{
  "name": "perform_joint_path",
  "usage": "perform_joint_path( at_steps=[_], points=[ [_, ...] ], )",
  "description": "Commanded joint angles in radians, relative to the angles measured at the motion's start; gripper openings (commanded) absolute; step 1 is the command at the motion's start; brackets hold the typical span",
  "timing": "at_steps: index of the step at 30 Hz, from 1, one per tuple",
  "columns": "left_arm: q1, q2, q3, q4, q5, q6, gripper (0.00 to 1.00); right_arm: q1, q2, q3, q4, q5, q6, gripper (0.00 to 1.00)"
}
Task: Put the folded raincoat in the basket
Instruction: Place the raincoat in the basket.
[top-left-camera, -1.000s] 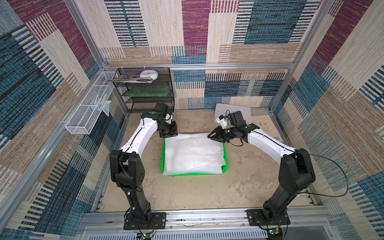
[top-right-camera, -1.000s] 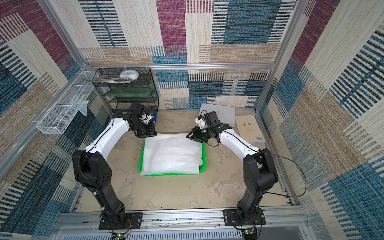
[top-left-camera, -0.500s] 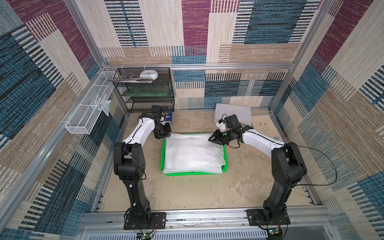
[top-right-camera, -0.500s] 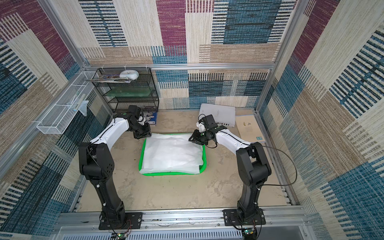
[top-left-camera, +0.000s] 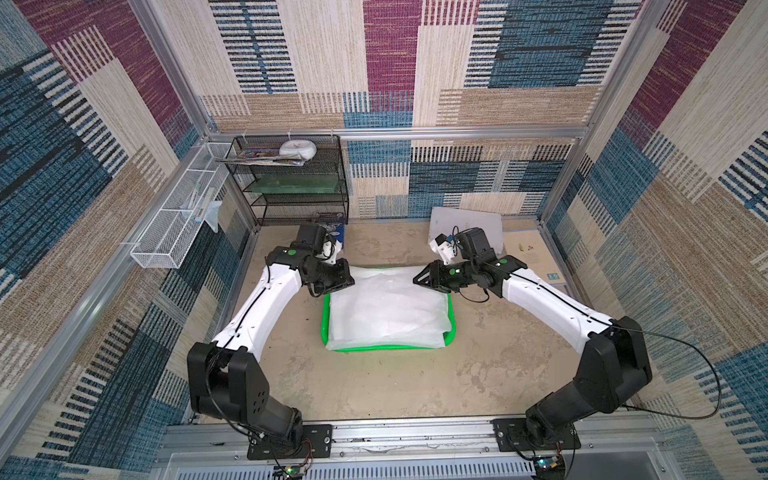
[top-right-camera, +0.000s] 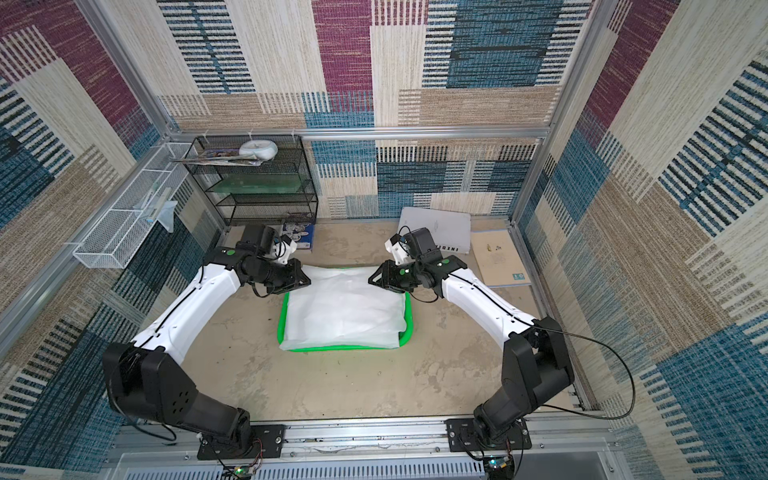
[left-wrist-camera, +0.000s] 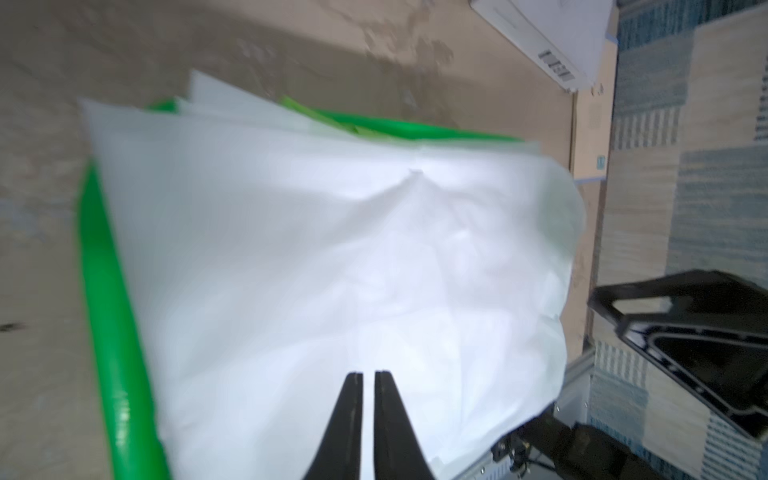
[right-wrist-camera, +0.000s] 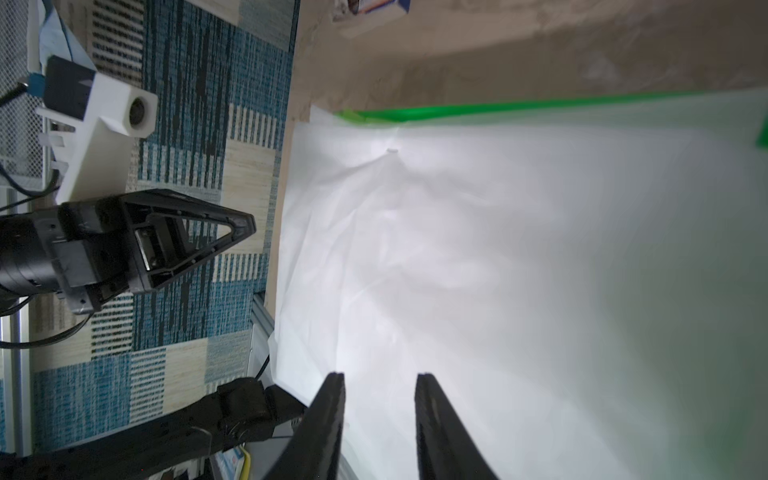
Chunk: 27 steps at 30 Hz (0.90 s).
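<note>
The folded raincoat (top-left-camera: 386, 309) (top-right-camera: 345, 307), white and translucent, lies in the bright green basket (top-left-camera: 390, 348) (top-right-camera: 345, 348) mid-table and spills over its near and far rims. My left gripper (top-left-camera: 352, 283) (top-right-camera: 309, 282) hovers at the raincoat's far left corner, its jaws shut with nothing seen between them (left-wrist-camera: 368, 374). At the far right corner my right gripper (top-left-camera: 414, 279) (top-right-camera: 369, 279) stands with its jaws apart and empty (right-wrist-camera: 380, 376). Both wrist views look across the raincoat (left-wrist-camera: 332, 249) (right-wrist-camera: 498, 270) to the basket rim (left-wrist-camera: 108, 311) (right-wrist-camera: 457, 110).
A black mesh rack (top-left-camera: 291, 183) stands at the back left, with a white wire tray (top-left-camera: 178, 224) on the left wall. A small blue box (top-left-camera: 337, 232) lies by the rack. A white box (top-left-camera: 465, 222) and a brown cardboard sheet (top-left-camera: 528, 249) lie at the back right.
Both arms have shifted posture, their elbows swinging outward since half a second ago. The grippers stay at the far corners. The raincoat lies still in the basket.
</note>
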<state>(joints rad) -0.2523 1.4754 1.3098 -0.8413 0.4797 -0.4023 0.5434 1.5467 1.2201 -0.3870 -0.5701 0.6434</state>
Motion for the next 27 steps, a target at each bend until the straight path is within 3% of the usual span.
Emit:
perform_joint_path(
  at_steps=[1, 4, 8, 15, 17, 22, 27],
  points=[
    [-0.056, -0.094, -0.129, 0.024, 0.057, -0.026, 0.11, 0.042, -0.027, -0.066, 0.025, -0.031, 0.027, 0.35],
    [-0.058, -0.181, -0.282, 0.082, 0.024, -0.058, 0.09, 0.046, -0.041, -0.146, 0.024, 0.015, 0.012, 0.34],
    [-0.056, -0.187, -0.373, 0.056, -0.027, -0.053, 0.06, 0.034, -0.039, -0.199, -0.033, 0.101, -0.047, 0.34],
    [-0.050, -0.257, -0.344, -0.038, -0.182, -0.074, 0.06, 0.006, -0.109, -0.164, -0.193, 0.240, -0.122, 0.32],
    [-0.051, -0.285, -0.311, -0.076, -0.162, -0.065, 0.07, 0.009, -0.145, -0.142, -0.207, 0.208, -0.128, 0.33],
    [-0.056, -0.334, -0.321, -0.068, 0.030, -0.078, 0.09, 0.090, -0.162, -0.140, -0.141, 0.034, -0.065, 0.33],
    [-0.060, -0.359, -0.426, -0.048, 0.003, -0.135, 0.07, 0.153, -0.143, -0.206, -0.093, 0.048, -0.031, 0.33]
  ],
)
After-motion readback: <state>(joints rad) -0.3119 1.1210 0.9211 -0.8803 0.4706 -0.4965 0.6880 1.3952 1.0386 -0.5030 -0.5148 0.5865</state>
